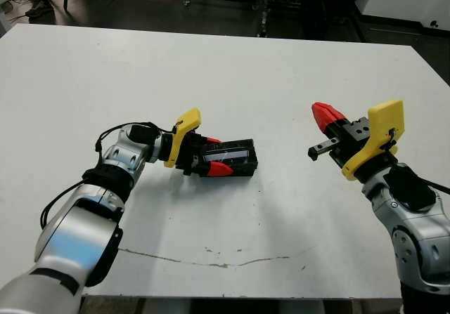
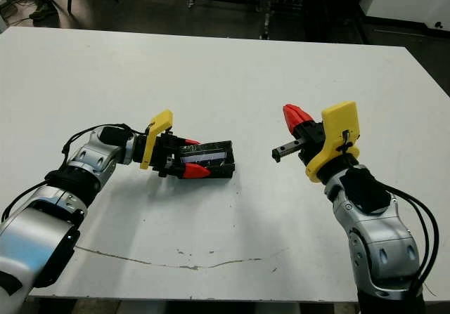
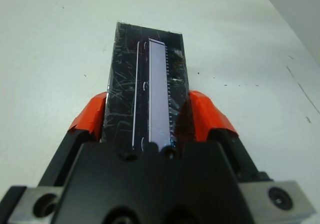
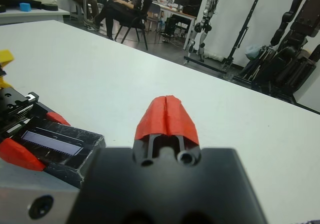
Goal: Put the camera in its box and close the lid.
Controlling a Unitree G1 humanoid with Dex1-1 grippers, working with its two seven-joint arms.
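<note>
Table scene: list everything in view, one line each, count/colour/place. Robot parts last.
lid: 1, glossy black with a pale lengthwise stripe, left of table centre, lying between the left gripper's fingers
table: 1, white, scuffed near its front edge
person: 1, dark clothing, seated beyond the table's far edge
left gripper: 1, red fingertips, one on each long side of the lid
right gripper: 1, red fingertips pressed together, holding nothing, right side above the table
Black box visible between the left gripper's fingers; camera not visible.
</note>
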